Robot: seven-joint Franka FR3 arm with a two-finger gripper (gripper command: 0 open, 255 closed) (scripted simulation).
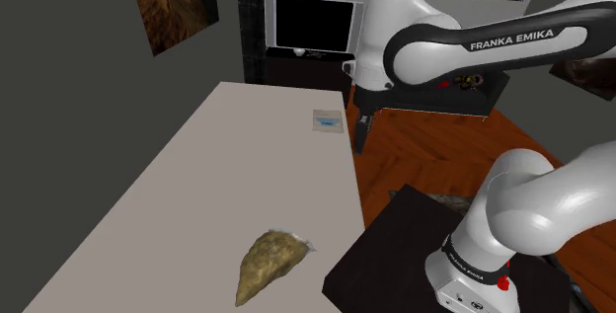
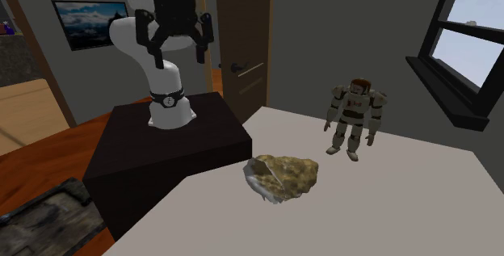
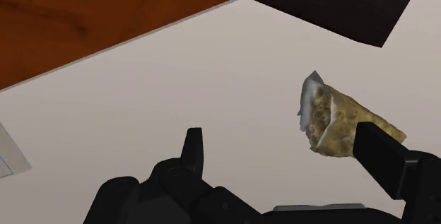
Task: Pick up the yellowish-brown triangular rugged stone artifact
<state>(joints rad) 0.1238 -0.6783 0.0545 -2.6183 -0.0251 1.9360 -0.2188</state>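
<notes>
Lying near the shoulder view's lower edge, the yellowish-brown stone (image 1: 271,262) rests on the pale surface (image 1: 197,183), close to the side that faces the black stand (image 1: 395,252). A small blue-printed card (image 1: 328,120) sits at the surface's far edge, well apart from the stone, and the white arm (image 1: 513,44) arches above.

From the second exterior view the jaws hang high up, spread wide and holding nothing. Both black fingers (image 2: 202,40) stand clearly apart. The stone (image 2: 283,178) lies near the surface's corner, just beside the stand (image 2: 161,153); a toy robot figure (image 2: 353,119) stands upright farther back, apart from it.

Through the wrist view the fingers (image 3: 192,152) are parted with bare surface (image 3: 177,81) between them — the stone (image 3: 339,120) lies off toward one finger, whose tip overlaps its edge, ungripped. Wooden floor (image 3: 71,18) shows beyond the surface's edge.
</notes>
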